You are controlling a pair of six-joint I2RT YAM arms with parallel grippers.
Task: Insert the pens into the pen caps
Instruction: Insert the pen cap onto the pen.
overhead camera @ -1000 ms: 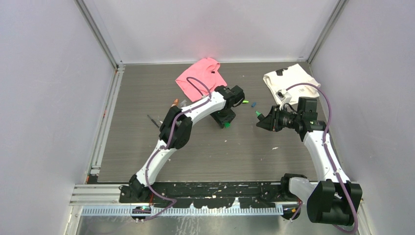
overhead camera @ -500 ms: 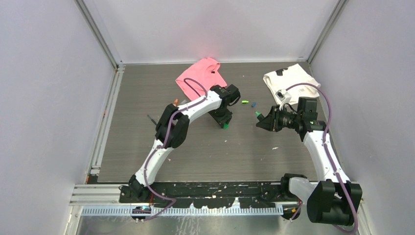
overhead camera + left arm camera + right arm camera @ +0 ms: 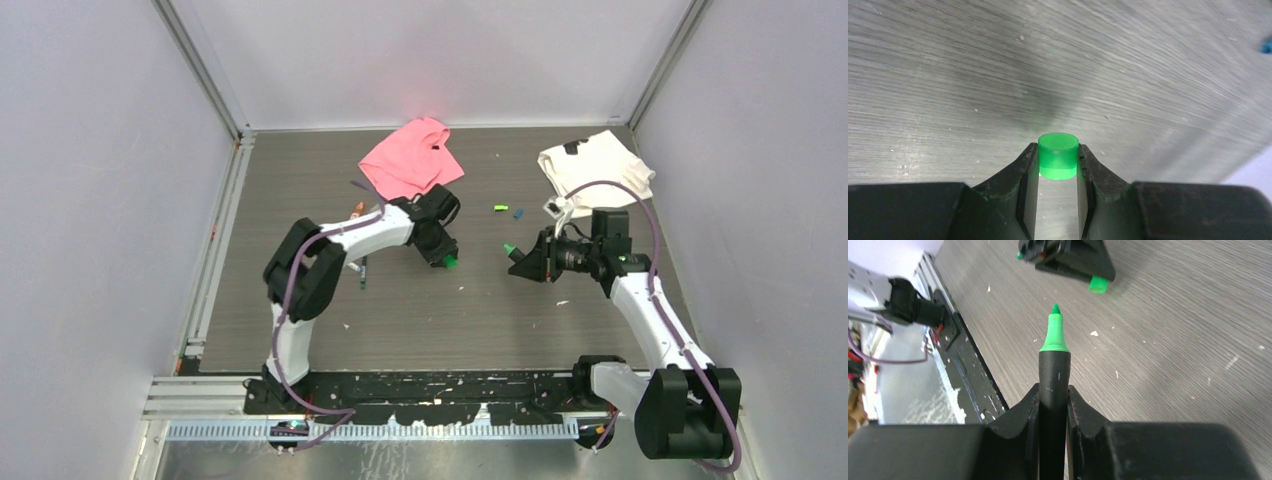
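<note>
Moved: both arms have shifted left. The left gripper point(image 3: 446, 260) and right gripper point(image 3: 522, 258) face each other mid-table.
Left: clamped on green cap point(image 3: 1058, 157).
Right: clamped on black pen point(image 3: 1053, 375), its green nib bare and pointing toward 9 o'clock at the cap, not yet touching.
Progress: no pen seen capped; first joining pending.
Left over: loose green cap point(image 3: 500, 208) and blue cap point(image 3: 518, 213) at 12 o'clock; second pen point(image 3: 362, 272) at 9 o'clock.

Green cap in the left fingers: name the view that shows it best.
Left wrist: the green cap sits large and centred, pinched between the left fingers. Top external shows only a green speck; right wrist shows it small, near the top.
</note>
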